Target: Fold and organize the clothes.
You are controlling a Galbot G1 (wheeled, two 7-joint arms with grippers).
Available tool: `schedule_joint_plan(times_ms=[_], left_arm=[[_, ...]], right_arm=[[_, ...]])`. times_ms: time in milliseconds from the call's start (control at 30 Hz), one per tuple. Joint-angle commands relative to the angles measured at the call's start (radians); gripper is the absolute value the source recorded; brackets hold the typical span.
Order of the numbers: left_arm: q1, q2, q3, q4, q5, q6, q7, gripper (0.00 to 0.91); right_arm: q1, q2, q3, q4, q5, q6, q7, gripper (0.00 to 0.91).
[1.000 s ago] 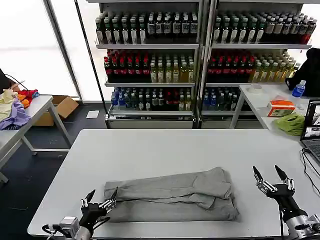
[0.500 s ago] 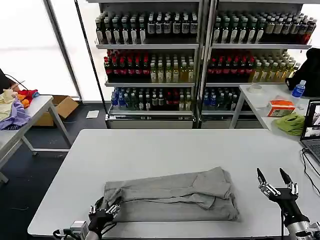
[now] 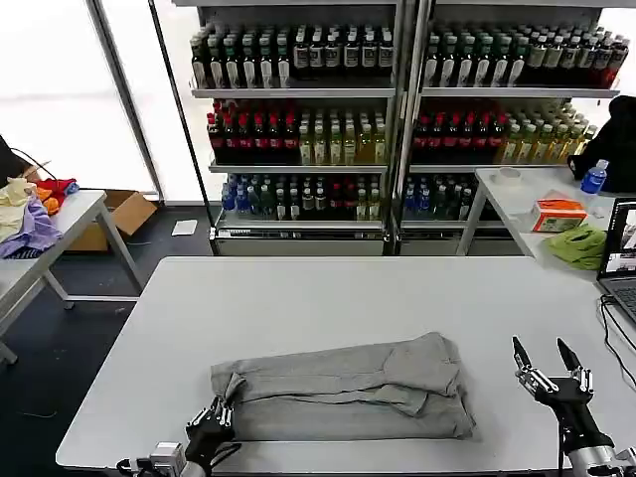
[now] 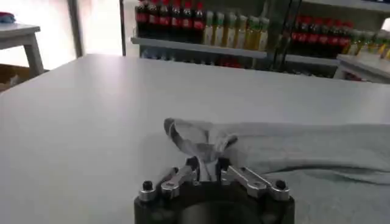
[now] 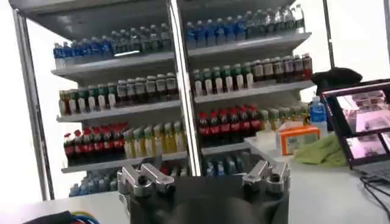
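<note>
A light grey shirt (image 3: 348, 388) lies folded into a long band across the near half of the white table (image 3: 328, 298). My left gripper (image 3: 215, 417) sits at the shirt's near left corner, shut on it. In the left wrist view the pinched corner (image 4: 196, 137) stands up bunched between the fingers of the left gripper (image 4: 205, 168), and the rest of the shirt (image 4: 304, 146) stretches away flat. Off the shirt's right end, my right gripper (image 3: 539, 346) is raised above the table, open and holding nothing.
Shelves of bottles (image 3: 397, 109) stand behind the table. A side table at the right holds a lime-green cloth (image 3: 579, 244), an orange box (image 3: 557, 214) and a laptop (image 3: 622, 258). Another table (image 3: 40, 238) at the left carries a heap of coloured fabric.
My left gripper moved right onto the shirt's near left corner and went from open to shut on it. The right gripper drifted a little toward me, still open.
</note>
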Motion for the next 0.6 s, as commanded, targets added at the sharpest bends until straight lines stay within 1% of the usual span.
schedule_joint_plan(times_ms=[33, 67, 167, 233, 333, 367, 400, 467, 567, 600], left_arm=[[0.013, -0.012, -0.162, -0.044, -0.016, -0.009, 0.092, 0.01], [0.021, 0.004, -0.241, -0.051, -0.028, -0.01, 0.109, 0.01], [0.014, 0.057, -0.387, -0.041, 0.009, -0.018, 0.115, 0.01], [-0.017, 0.085, -0.496, -0.017, 0.038, -0.032, 0.127, 0.0], [-0.037, 0.155, -0.613, 0.018, -0.002, -0.023, 0.155, 0.0], [-0.04, 0.171, -0.642, 0.036, -0.015, -0.02, 0.171, 0.0], [-0.045, 0.209, -0.68, 0.057, -0.023, -0.015, 0.189, 0.01], [-0.052, 0.271, -0.717, 0.108, -0.022, -0.019, 0.211, 0.0], [-0.066, 0.356, -0.739, 0.156, -0.032, -0.02, 0.219, 0.0], [-0.072, 0.372, -0.74, 0.168, -0.035, -0.019, 0.222, 0.0]], right_arm=[[-0.001, 0.006, -0.006, 0.009, 0.012, 0.006, 0.0, 0.907], [0.0, 0.003, -0.005, 0.008, 0.012, 0.005, 0.0, 0.907], [0.006, -0.003, -0.005, 0.0, 0.012, 0.006, 0.001, 0.907], [0.01, -0.002, -0.007, -0.001, 0.015, 0.006, 0.003, 0.907], [0.013, 0.003, -0.017, 0.0, 0.02, 0.008, 0.001, 0.907], [0.013, 0.005, -0.021, -0.001, 0.02, 0.009, 0.001, 0.907], [0.013, 0.005, -0.023, -0.001, 0.019, 0.009, 0.002, 0.907], [0.012, 0.006, -0.031, -0.003, 0.017, 0.016, 0.001, 0.907], [0.01, 0.006, -0.041, -0.009, 0.015, 0.024, 0.001, 0.907], [0.01, 0.006, -0.044, -0.011, 0.013, 0.025, 0.001, 0.907]])
